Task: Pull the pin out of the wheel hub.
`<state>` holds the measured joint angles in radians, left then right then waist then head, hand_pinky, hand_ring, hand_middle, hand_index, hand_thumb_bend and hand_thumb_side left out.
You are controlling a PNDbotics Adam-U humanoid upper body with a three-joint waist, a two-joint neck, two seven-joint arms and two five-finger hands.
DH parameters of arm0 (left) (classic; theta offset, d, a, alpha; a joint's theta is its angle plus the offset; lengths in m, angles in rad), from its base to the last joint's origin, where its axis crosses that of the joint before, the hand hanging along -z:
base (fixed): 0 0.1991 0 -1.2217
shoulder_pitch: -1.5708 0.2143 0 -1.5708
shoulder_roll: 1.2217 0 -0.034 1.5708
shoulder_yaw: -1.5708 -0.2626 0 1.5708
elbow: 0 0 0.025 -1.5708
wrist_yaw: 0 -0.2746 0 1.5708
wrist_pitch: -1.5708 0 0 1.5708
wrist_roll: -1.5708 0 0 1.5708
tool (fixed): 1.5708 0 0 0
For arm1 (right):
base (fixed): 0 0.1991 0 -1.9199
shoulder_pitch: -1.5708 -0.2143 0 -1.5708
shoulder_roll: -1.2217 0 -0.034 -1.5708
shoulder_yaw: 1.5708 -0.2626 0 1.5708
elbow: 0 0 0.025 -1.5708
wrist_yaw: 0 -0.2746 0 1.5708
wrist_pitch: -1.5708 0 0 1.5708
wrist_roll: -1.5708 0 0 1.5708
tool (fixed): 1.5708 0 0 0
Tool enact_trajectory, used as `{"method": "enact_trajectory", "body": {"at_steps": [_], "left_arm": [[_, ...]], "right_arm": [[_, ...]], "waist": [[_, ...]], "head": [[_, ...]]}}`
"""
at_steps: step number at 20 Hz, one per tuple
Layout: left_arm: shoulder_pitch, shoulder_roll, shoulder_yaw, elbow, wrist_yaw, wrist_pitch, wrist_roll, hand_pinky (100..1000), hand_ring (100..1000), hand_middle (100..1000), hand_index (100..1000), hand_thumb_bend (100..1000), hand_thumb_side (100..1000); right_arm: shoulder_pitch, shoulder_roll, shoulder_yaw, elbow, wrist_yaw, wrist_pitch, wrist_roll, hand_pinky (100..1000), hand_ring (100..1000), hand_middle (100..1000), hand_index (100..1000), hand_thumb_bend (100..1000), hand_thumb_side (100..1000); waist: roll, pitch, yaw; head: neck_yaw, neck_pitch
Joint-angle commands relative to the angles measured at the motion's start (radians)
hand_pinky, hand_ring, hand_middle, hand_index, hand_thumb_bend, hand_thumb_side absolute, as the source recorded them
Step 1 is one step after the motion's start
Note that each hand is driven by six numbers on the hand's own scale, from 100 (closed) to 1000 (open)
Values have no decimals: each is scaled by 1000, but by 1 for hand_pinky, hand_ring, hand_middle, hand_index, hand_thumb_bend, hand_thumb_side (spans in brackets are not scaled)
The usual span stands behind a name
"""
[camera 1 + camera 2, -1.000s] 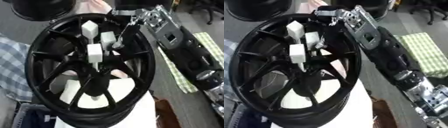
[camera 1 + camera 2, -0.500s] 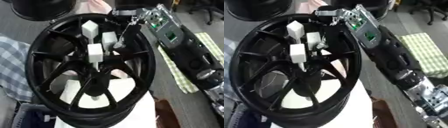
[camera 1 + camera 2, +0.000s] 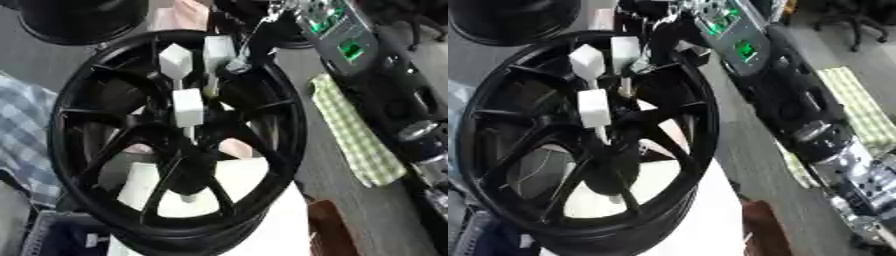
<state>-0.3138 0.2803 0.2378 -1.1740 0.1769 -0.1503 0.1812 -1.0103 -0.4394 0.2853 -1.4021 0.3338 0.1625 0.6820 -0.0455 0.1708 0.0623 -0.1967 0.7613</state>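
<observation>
A black spoked wheel hub (image 3: pixel 105 165) stands tilted on a white surface and fills most of both views. Three pins with white block heads stick out of its centre: one at the upper left (image 3: pixel 175 61), one at the upper right (image 3: pixel 219 50), one lower down (image 3: pixel 188 107). My right arm, with a green-lit board (image 3: pixel 337 27), comes in from the upper right. My right hand (image 3: pixel 238 64) lies against the right side of the upper right pin. Blur hides how it holds the pin. My left hand shows in neither view.
A second black wheel (image 3: pixel 74 20) lies at the top left. A green checked cloth (image 3: pixel 359 140) is on the floor to the right, a blue checked cloth (image 3: pixel 22 125) to the left. A brown object (image 3: pixel 331 230) sits by the white surface (image 3: pixel 262 220).
The camera has hardly moved. My right hand has raised the upper right pin, and the other two pins keep their places in the hub.
</observation>
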Motion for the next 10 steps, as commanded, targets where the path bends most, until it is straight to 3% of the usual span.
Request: {"method": "enact_trajectory", "body": {"at_steps": [1,3,6,10], "left_arm": [[-5,12,8,-26,-8,5,1,688,608,502,731,133,877],[-2,13,10,-28,-11,6,3,688,608,502,731,134,876],[5,21,18,-31,-12,6,11,688,607,502,731,133,875],[13,39,29,-37,-10,0,24,687,606,501,731,127,870]], "right_arm": [[-37,-52,-54,0,-57,37,-20,445,473,169,445,312,100],[-47,-98,-101,13,-108,68,-54,426,472,169,444,300,100],[-26,-229,-188,13,-197,103,-136,410,473,173,445,298,100],[104,-443,-310,-9,-320,124,-270,398,474,176,445,282,100]], "waist": [[2,-25,-3],[0,-28,-9],[-4,-30,-25],[-1,-22,-46]], "head": [[-5,-15],[-1,-13],[16,-10],[50,-12]]}}
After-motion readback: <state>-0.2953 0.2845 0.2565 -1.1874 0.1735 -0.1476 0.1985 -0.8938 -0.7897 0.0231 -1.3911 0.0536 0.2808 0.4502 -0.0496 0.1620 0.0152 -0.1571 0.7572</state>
